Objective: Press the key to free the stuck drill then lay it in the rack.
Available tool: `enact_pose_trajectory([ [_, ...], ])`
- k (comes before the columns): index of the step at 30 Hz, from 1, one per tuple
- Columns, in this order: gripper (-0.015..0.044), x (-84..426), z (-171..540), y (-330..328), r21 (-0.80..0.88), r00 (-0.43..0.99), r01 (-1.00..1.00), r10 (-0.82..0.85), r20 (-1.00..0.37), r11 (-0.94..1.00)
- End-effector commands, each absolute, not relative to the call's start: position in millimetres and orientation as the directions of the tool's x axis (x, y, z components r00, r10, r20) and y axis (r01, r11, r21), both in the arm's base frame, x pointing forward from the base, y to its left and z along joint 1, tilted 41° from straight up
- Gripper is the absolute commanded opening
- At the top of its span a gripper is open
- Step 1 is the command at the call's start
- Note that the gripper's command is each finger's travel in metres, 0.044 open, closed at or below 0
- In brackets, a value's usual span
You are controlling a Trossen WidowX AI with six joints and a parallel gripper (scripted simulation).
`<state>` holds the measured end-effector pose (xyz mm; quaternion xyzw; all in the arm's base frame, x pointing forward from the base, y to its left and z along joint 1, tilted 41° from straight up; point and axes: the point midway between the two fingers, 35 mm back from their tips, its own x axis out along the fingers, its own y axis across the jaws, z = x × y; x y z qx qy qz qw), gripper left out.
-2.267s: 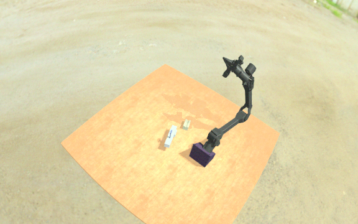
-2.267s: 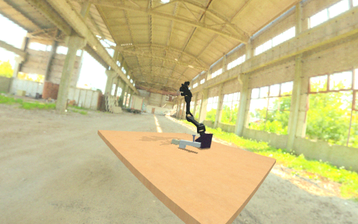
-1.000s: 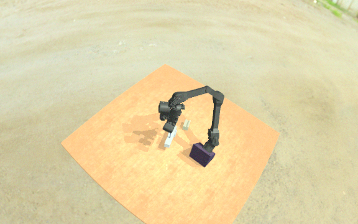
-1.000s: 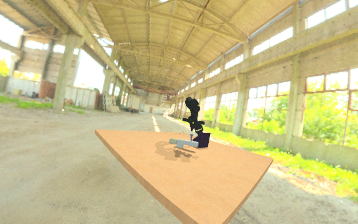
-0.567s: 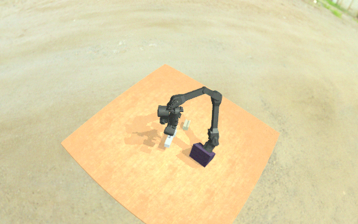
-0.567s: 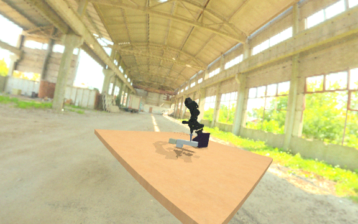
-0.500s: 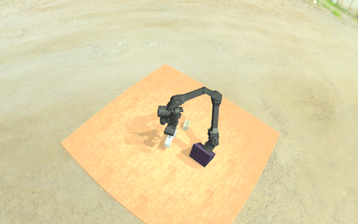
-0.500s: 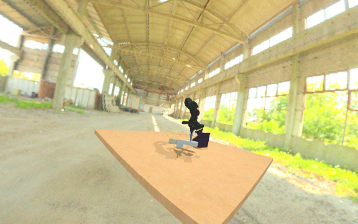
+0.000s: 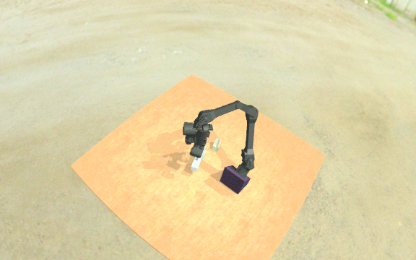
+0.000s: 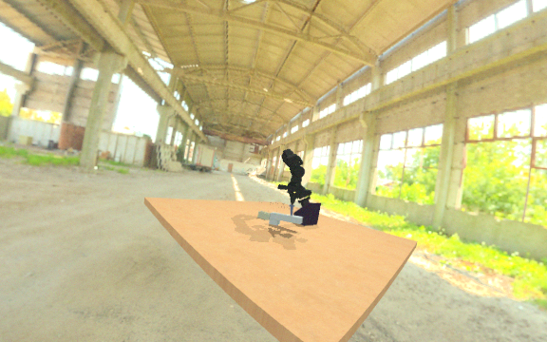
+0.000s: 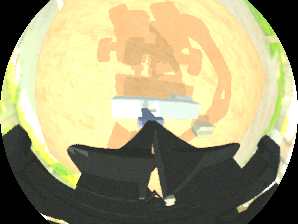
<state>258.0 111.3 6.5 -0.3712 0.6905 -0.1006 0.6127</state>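
A long pale blue block [image 9: 194, 166] [image 10: 289, 218] [image 11: 125, 108] lies on the table. A slim dark blue piece [image 10: 292, 209] [image 11: 151, 120], apparently the key, stands upright at the block. Which part is the drill I cannot tell. A small pale green-grey piece [image 9: 216, 145] [image 10: 263, 215] [image 11: 203, 129], apparently the rack, lies near one end of the block. My gripper [image 10: 292, 201] [image 11: 154, 123] is shut and empty, pointing down with its tips above or at the blue piece's top. Contact is unclear. In the top view the arm hides the tips and part of the block.
The dark purple base block [image 9: 235, 180] [image 10: 311, 215] carries the arm at one side of the wooden table [image 9: 150, 188] [image 10: 273, 266]. The arm arches over from it, passing beyond the pale green-grey piece in the top view.
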Motion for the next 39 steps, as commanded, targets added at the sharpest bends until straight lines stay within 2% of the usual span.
enact_pose_trajectory([
  [1,0.0,256.2,1.5,106.1,-0.595,0.011,-0.394,-0.643,-0.766,0.701],
  [39,0.0,250.7,-5.8,96.7,-0.595,0.011,-0.394,-0.644,-0.765,0.701],
])
